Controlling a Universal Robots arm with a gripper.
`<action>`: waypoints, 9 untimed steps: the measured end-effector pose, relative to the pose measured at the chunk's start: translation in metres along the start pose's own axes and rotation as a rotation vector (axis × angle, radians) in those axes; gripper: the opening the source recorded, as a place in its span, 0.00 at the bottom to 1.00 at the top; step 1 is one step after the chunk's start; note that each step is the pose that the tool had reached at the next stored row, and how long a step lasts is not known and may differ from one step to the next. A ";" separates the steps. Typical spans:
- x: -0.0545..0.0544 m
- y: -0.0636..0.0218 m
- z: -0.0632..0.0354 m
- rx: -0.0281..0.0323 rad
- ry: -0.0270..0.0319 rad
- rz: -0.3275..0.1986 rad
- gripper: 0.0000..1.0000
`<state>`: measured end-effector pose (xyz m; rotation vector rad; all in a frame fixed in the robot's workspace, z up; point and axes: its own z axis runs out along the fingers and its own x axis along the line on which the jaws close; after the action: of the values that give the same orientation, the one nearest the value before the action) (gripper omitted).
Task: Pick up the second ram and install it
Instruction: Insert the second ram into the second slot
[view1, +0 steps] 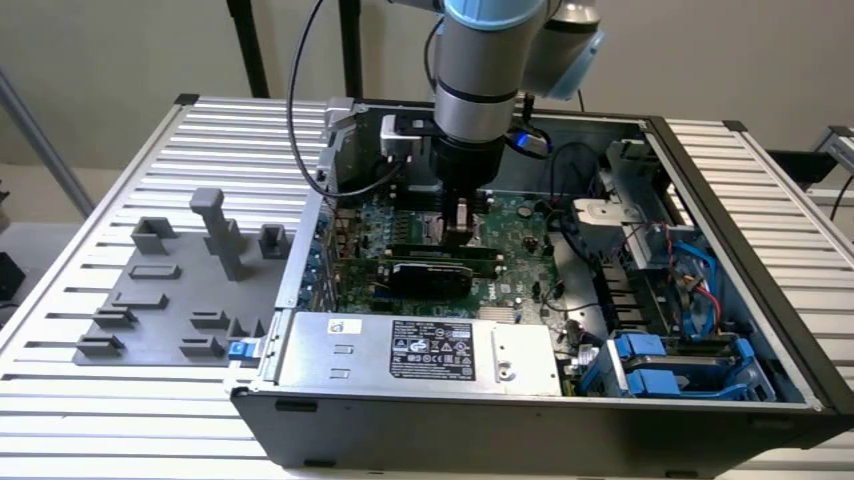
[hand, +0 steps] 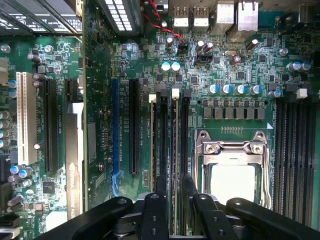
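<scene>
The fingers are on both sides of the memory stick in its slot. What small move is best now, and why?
Probably lift the gripper straight up. The memory stick stands upright in its slot on the motherboard, and the fingers sit apart on either side of it, not pinching it. A sideways move would likely knock the stick or the neighbouring slots. Whether it is fully seated, I cannot tell.

Green motherboard (hand: 100, 75) with black slots, one blue slot (hand: 115, 135); grey fixture (view1: 174, 290) on the pale ribbed desk (view1: 120, 420) (blue drive caddies (view1: 654, 365), seemingly).
</scene>
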<state>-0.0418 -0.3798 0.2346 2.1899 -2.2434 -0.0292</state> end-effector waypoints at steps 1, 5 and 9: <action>0.000 0.0001 -0.0029 0.0000 0.0000 0.000 0.28; 0.000 0.0007 -0.0083 0.0000 0.0000 0.000 0.19; 0.000 0.0007 -0.0085 0.0000 -0.0001 0.000 0.11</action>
<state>-0.0424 -0.3798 0.2431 2.1901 -2.2433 -0.0293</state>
